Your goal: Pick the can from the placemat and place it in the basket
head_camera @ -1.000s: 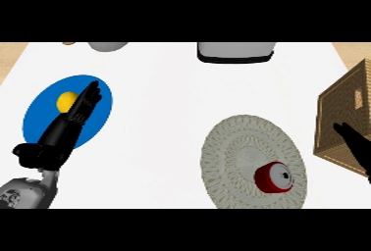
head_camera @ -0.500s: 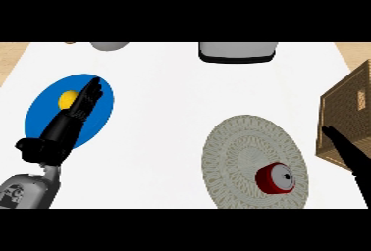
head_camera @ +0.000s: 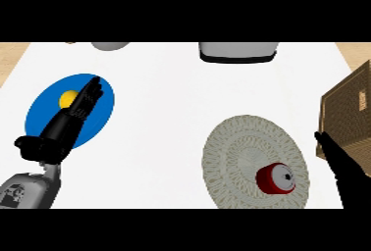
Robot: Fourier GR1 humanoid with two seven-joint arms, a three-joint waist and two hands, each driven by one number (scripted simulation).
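White counter (head_camera: pixel 167 122), can (head_camera: pixel 275 178) on placemat (head_camera: pixel 239 147), right hand (head_camera: pixel 344 166) and basket (head_camera: pixel 351 112) just beside

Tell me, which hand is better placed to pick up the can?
The right hand. It is open just beside the placemat where the can lies, and the basket is on that side too. The left hand is far away, over the blue plate.

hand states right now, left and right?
left hand: open, fingers straight over the blue plate, holding nothing.
right hand: open, empty, near the basket; the can lies on the placemat.
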